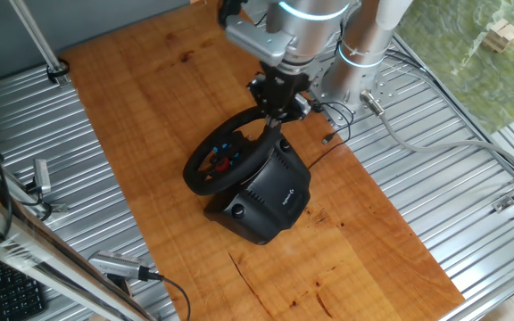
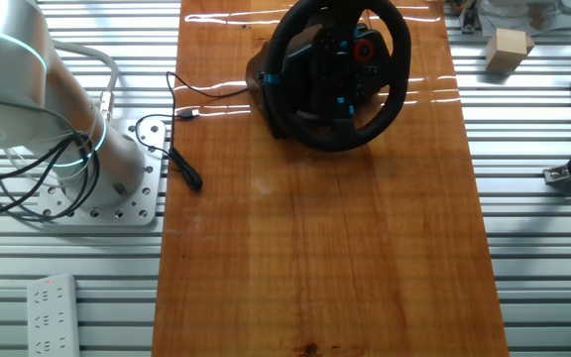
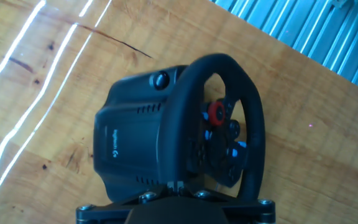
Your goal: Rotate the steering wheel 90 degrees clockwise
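The black steering wheel (image 1: 202,167) stands tilted on its boxy black base (image 1: 270,201) in the middle of the wooden table (image 1: 159,98). Red and blue buttons show on its hub. My gripper (image 1: 271,127) hangs straight down at the top of the rim, its tips right at the rim. In the hand view the steering wheel (image 3: 255,118) stretches away from my gripper (image 3: 175,185); the two fingertips sit close together with only a thin slit between them, nothing visibly between. The other fixed view shows the wheel (image 2: 400,69) face-on; the gripper is out of that view.
A black cable (image 1: 333,134) runs from the base toward the robot's mount (image 1: 360,85). It also shows in the other fixed view (image 2: 181,164). Metal slatted surfaces flank the wood on both sides. A wooden block (image 2: 509,50) lies at the far right.
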